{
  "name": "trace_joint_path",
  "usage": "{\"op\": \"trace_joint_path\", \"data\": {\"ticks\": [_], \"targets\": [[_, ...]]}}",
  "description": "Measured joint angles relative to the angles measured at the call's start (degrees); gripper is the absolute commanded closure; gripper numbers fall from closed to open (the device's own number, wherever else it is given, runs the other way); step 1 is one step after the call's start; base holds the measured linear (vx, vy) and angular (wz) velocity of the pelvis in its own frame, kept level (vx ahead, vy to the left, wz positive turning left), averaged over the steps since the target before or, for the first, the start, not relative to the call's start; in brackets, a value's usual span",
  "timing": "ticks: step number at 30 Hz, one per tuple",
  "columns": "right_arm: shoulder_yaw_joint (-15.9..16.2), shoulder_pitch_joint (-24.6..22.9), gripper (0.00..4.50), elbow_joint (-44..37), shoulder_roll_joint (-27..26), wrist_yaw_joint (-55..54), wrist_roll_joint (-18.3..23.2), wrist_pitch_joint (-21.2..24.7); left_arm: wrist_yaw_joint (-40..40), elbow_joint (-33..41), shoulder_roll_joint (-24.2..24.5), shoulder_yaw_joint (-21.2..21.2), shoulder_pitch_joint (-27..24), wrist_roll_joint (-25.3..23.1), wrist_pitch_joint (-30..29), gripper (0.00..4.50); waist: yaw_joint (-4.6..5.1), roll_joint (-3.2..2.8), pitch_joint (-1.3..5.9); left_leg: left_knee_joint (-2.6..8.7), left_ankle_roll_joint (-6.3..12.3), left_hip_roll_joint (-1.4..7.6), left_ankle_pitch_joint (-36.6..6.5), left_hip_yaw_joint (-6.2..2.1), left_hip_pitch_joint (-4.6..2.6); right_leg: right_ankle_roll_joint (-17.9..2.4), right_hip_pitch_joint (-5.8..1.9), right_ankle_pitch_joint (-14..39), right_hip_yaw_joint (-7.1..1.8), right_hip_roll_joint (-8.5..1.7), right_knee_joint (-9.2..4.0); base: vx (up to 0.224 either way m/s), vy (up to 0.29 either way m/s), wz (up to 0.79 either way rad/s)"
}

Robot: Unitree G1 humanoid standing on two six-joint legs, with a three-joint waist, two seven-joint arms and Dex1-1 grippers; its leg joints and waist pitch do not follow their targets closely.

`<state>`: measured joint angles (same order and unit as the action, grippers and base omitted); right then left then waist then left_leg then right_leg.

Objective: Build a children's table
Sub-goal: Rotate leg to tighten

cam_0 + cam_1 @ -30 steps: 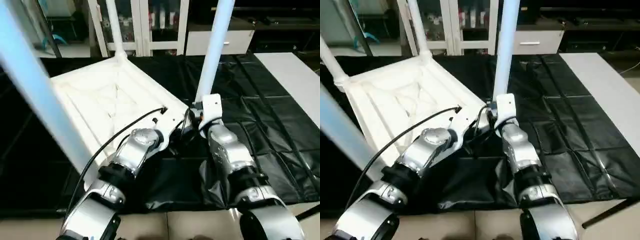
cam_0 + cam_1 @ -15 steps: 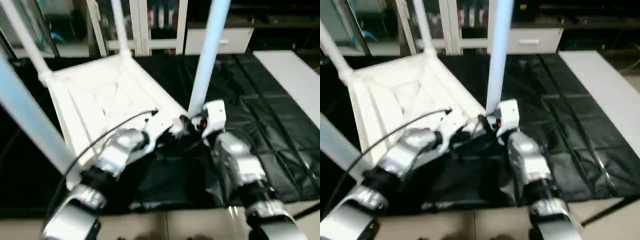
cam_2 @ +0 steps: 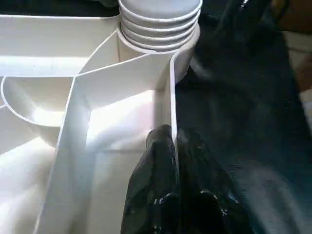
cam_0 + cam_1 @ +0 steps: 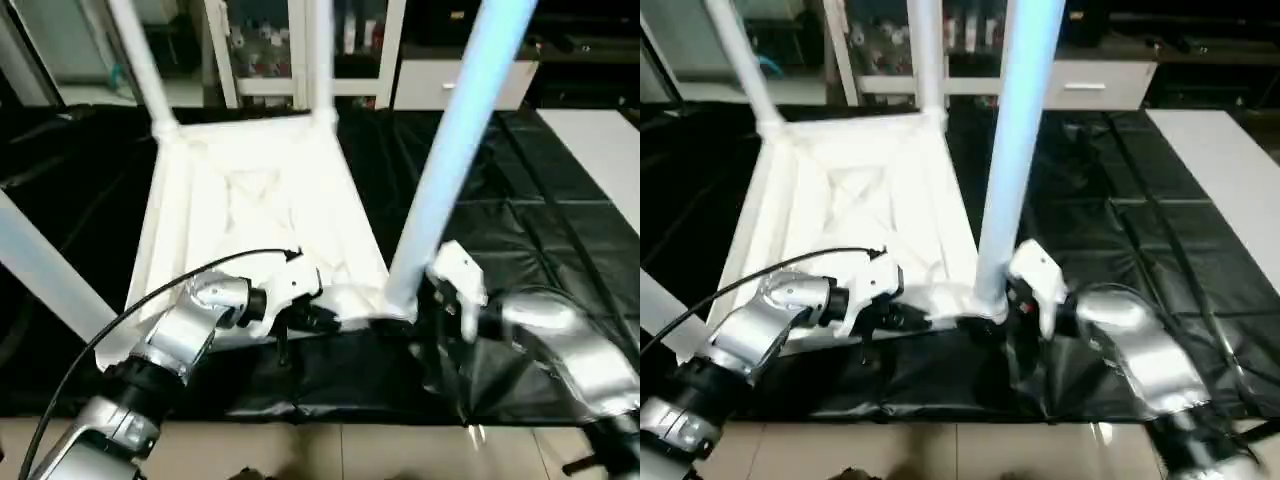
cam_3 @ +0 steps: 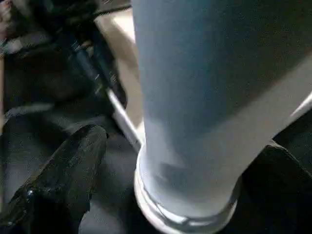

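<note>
Large white ribbed plastic tabletop [image 4: 250,200] upside down on black-covered work surface [image 4: 520,220], legs up. Left gripper [image 3: 168,146] pinched shut on tabletop's near rim; right gripper [image 5: 161,165] spread wide around near-right white tapered leg [image 4: 1015,150], wider than before.

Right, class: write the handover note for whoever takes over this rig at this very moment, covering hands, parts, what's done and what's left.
Left hand: shut on the tabletop rim, near the front corner socket.
Right hand: open, its fingers either side of the near leg, not gripping.
Tabletop lies underside up on the black cover.
Done: four legs stand upright in the corner sockets.
Left: check each leg is seated, then turn the table onto its legs.
</note>
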<state>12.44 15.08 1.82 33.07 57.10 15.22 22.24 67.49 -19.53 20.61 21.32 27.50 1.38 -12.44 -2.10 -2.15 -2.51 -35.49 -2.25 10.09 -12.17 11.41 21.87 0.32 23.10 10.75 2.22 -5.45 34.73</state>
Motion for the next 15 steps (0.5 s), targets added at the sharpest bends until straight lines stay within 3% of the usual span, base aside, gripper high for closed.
{"op": "trace_joint_path", "data": {"ticks": [7,8,15], "targets": [[-0.4,-0.1,0.32,0.1,-0.6,0.1,0.2,0.3,0.6,0.2,0.2,0.0,0.0,0.2,-0.2,4.5,0.07,0.01,-0.01,0.0,0.0,0.0,0.0,0.0,0.03,0.0,0.03,0.0,0.01,0.0,0.01,0.0,0.0,0.0],[-0.4,-0.1,0.59,0.1,-0.6,0.1,0.2,0.4,0.6,0.3,0.3,0.0,-0.1,0.2,-0.2,4.5,0.06,0.01,-0.01,0.0,0.0,0.0,0.0,0.0,0.03,0.0,0.03,0.0,0.01,0.0,0.01,0.0,0.0,0.0],[-0.7,-0.1,1.08,0.1,-0.6,0.2,0.2,0.8,1.1,0.3,0.7,0.0,-0.1,0.4,-0.3,4.5,0.0,0.0,0.0,0.0,0.01,0.0,0.0,0.0,0.03,0.0,0.03,0.0,0.01,0.0,0.02,0.0,0.0,0.0]]}}
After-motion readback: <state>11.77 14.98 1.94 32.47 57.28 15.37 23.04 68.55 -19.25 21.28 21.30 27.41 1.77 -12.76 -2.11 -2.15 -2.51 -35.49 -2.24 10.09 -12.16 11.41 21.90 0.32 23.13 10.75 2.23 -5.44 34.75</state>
